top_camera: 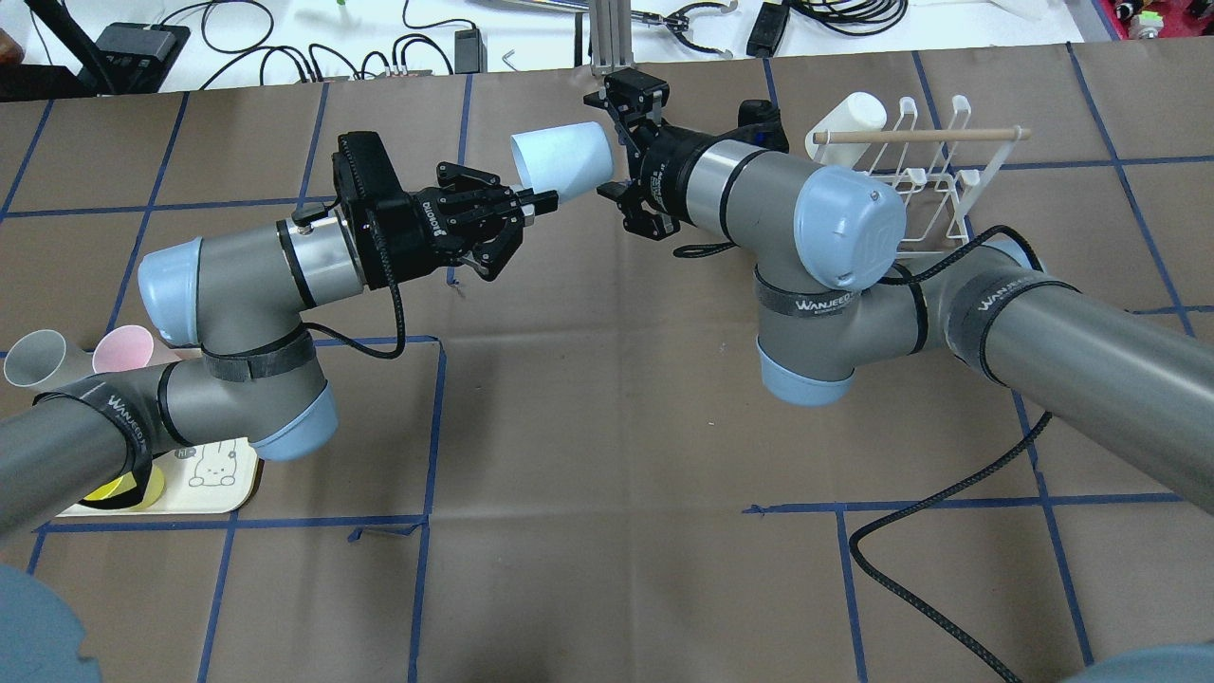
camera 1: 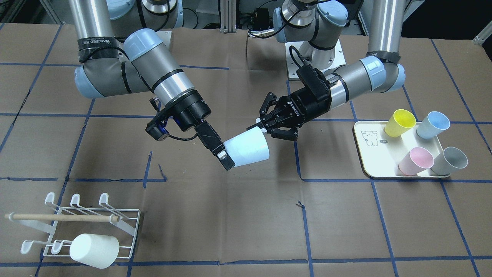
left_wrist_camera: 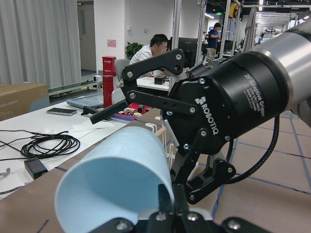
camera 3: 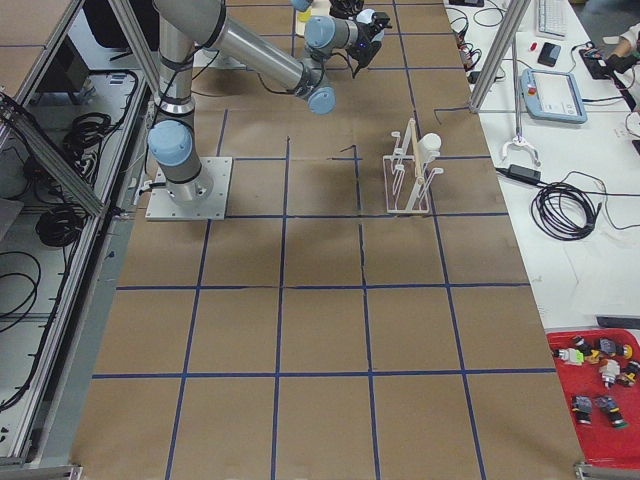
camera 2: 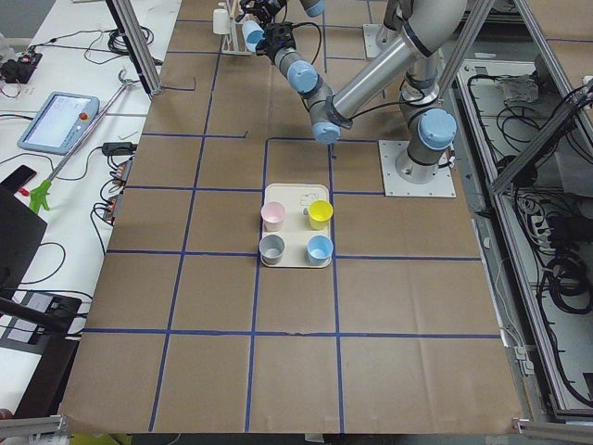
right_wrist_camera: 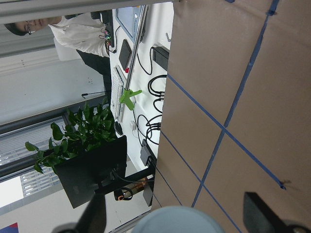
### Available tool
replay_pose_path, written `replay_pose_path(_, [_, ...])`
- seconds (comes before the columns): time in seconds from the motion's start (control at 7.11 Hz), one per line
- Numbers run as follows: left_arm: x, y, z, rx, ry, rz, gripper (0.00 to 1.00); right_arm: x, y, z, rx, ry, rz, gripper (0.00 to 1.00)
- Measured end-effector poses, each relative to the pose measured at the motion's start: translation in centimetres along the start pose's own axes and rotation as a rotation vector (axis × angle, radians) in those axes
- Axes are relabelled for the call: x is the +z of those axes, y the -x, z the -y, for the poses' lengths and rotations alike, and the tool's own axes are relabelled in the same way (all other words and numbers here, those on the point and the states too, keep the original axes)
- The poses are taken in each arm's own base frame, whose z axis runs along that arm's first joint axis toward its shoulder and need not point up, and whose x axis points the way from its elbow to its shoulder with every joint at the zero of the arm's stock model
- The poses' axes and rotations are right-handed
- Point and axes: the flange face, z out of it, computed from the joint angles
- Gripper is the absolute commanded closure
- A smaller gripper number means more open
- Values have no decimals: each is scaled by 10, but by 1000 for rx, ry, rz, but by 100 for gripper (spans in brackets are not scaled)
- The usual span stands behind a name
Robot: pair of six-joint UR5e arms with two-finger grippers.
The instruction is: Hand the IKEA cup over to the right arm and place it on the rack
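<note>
The IKEA cup [camera 1: 248,149] is pale blue and hangs on its side above the middle of the table, between both arms. My left gripper [camera 1: 260,125] is shut on its rim, with one finger [left_wrist_camera: 165,204] inside the mouth. The right arm [top_camera: 759,190] reaches in from the other side. Its right gripper [top_camera: 608,142] stands open, jaws spread either side of the cup's base [right_wrist_camera: 174,221] with a gap on each side. The white wire rack [camera 1: 115,215] with its wooden dowel sits at the table's edge on my right.
A white cup [camera 1: 94,250] hangs on one of the rack's prongs. On my left, a cream tray [camera 1: 369,154] holds yellow [camera 1: 399,123], blue [camera 1: 432,125], pink [camera 1: 415,161] and grey [camera 1: 449,161] cups. A black cable [top_camera: 910,531] trails from the right arm.
</note>
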Motion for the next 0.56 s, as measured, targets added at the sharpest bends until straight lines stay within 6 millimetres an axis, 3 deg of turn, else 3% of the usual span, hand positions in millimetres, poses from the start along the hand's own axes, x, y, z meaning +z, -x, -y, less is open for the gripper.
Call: replay_pose_path(0.56, [0, 0, 1, -4, 0, 2, 93, 2, 1, -20, -15, 29, 2, 1])
